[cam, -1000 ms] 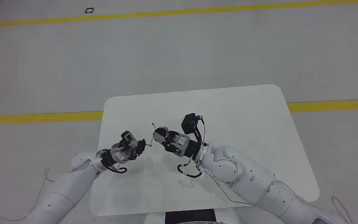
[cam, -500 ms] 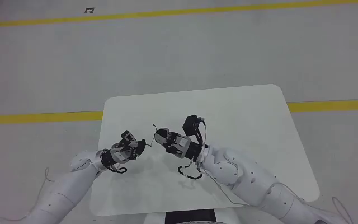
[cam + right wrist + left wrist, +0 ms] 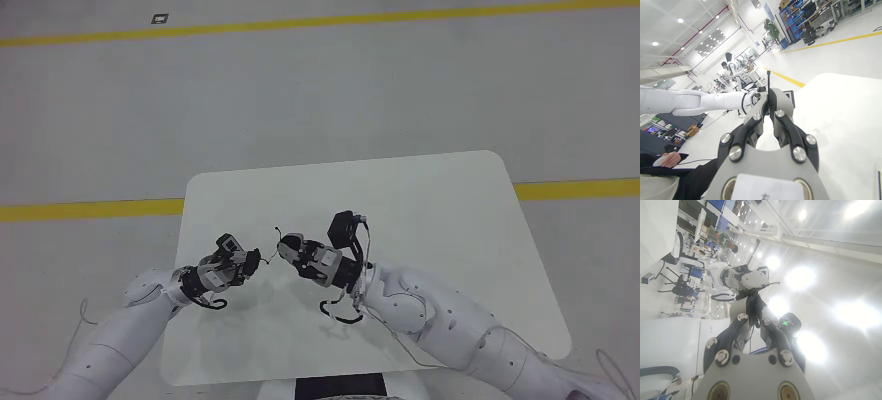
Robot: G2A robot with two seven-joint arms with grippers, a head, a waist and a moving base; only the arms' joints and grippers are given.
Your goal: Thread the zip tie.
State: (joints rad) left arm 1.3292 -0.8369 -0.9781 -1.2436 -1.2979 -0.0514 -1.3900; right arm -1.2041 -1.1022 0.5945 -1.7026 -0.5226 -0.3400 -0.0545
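The jaws of the left arm (image 3: 155, 292) stay clamped on one end of the thin black plastic zip tie (image 3: 768, 83), while those of the right arm (image 3: 430, 310), pinching its upright strap, have crept slightly away above the rounded white table (image 3: 450, 200), nearly lined up for threading.

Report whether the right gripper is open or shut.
Shut. The right gripper pinches the zip tie, which sticks out beyond its fingers.

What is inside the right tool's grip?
A thin black zip tie is pinched in the shut right tool, with one end sticking out beyond it. The stretch between the pads is covered, so how far the tie runs inside can't be seen.
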